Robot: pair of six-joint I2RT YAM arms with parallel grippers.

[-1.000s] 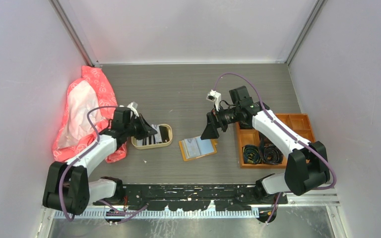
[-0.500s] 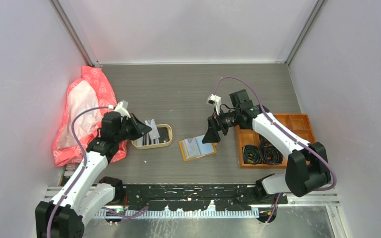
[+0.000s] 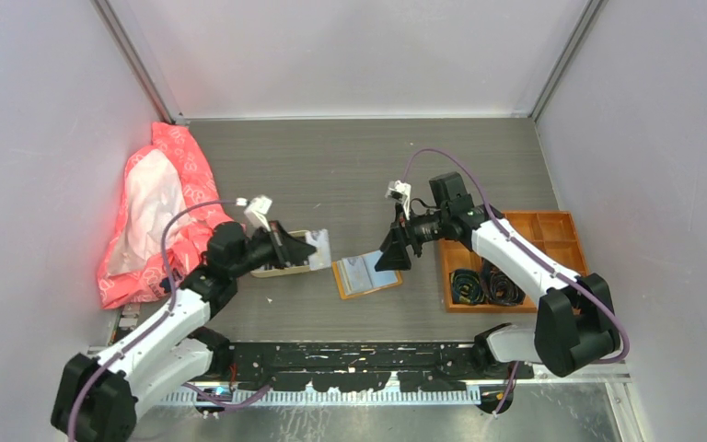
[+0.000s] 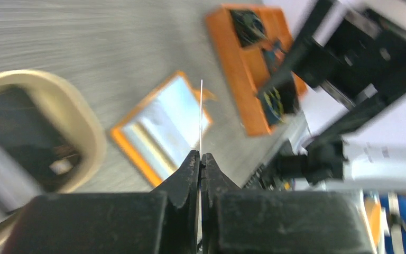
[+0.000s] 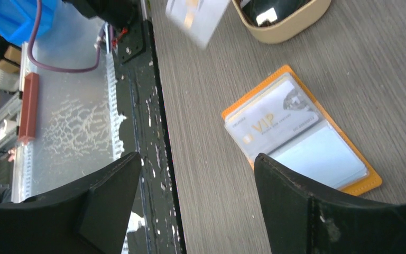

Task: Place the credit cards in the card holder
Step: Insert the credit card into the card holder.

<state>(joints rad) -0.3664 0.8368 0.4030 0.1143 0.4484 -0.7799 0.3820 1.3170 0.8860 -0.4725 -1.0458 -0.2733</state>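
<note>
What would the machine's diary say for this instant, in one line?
left pincer: shut on credit card, in air beside tray | right pincer: open, by card holder | card holder: lying open

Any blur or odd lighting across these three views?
Left wrist: heavy motion blur, the beige rounded tray and open mustard-orange card holder smear; right wrist: holder sharp, print readable, but the pale card at top is blurred; top external: sharp, with pink glow on the wall by the crumpled pink cloth.
</note>
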